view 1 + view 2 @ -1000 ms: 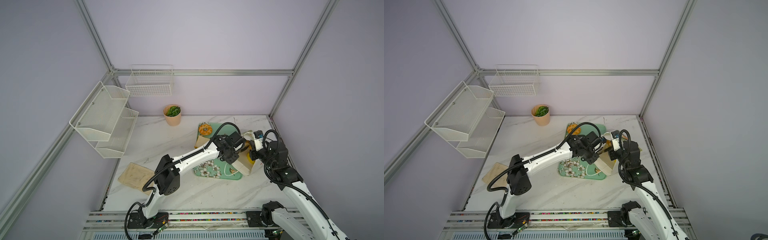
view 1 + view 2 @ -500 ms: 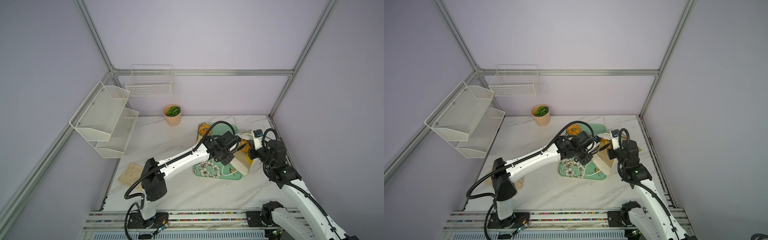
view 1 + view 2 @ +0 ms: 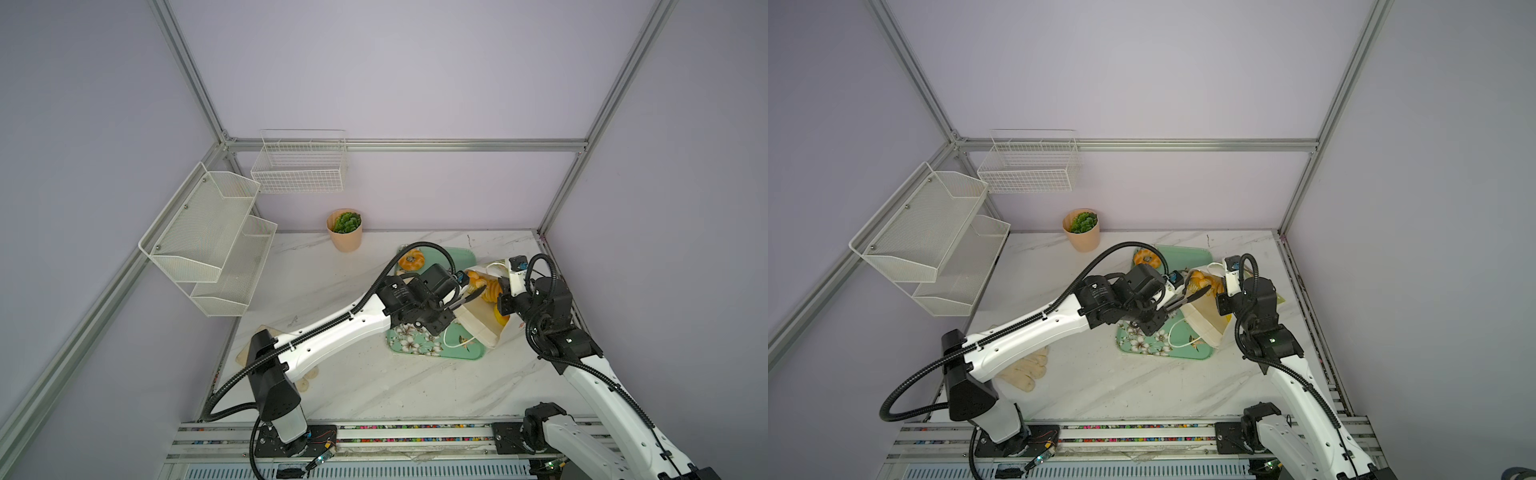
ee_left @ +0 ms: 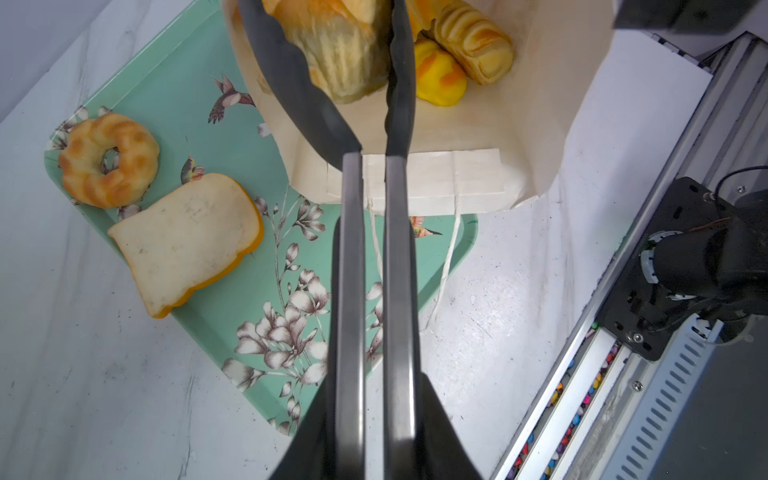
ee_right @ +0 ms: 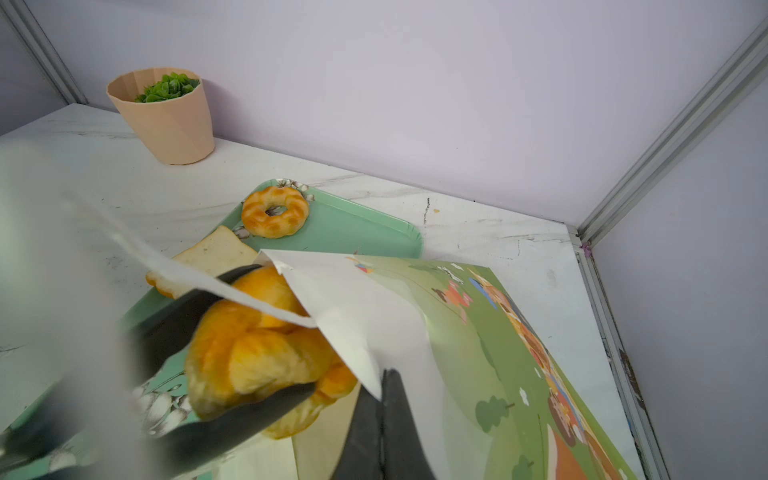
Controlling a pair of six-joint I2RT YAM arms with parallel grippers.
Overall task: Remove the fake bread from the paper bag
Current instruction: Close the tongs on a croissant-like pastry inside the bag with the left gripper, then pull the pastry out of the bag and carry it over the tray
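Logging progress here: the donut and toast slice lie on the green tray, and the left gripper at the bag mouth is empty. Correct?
Not empty: the left wrist view shows the left gripper closed on a golden bread at the paper bag mouth. The donut and toast slice do lie on the green tray.
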